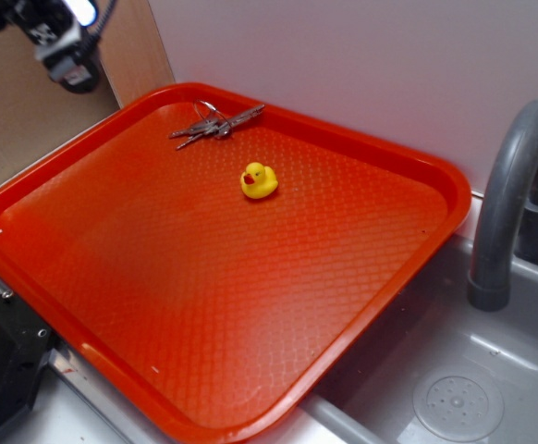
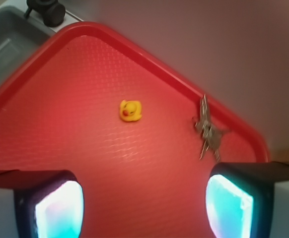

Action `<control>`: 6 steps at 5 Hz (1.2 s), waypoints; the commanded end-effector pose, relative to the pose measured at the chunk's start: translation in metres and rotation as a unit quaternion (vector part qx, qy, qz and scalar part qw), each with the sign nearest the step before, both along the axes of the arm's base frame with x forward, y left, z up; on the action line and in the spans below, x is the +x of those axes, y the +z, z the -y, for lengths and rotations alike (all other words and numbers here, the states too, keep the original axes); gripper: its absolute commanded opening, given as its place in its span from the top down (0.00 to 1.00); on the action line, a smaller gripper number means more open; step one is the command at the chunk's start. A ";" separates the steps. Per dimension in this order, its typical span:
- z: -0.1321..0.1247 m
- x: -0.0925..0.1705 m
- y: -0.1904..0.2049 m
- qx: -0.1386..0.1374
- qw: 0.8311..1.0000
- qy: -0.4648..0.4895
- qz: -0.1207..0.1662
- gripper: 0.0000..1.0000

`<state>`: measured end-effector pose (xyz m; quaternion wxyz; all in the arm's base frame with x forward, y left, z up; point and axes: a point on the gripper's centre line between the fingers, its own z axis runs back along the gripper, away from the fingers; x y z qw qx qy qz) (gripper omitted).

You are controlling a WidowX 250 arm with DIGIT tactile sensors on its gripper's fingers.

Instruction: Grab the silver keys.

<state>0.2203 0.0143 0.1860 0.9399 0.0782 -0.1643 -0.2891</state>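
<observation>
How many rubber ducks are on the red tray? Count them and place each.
1. The yellow rubber duck sits on the red tray toward its far side, apart from the silver keys by the far rim.

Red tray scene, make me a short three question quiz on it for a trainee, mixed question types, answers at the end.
1. True or false: the silver keys touch the yellow duck.
2. In the wrist view, the keys lie nearer which fingertip pad? A) the one on the image's left B) the one on the image's right
3. Fill in: the gripper is ____, holding nothing.

Key
1. False; bare red tray lies between them.
2. B
3. open
</observation>
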 end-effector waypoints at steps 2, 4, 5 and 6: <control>0.004 0.071 -0.068 0.062 0.989 -0.125 0.038 0.00; -0.013 0.102 -0.109 0.104 0.985 -0.126 0.050 0.00; -0.026 0.114 -0.095 0.092 0.988 -0.115 0.046 0.00; -0.036 0.116 -0.078 0.081 0.989 -0.116 0.045 0.00</control>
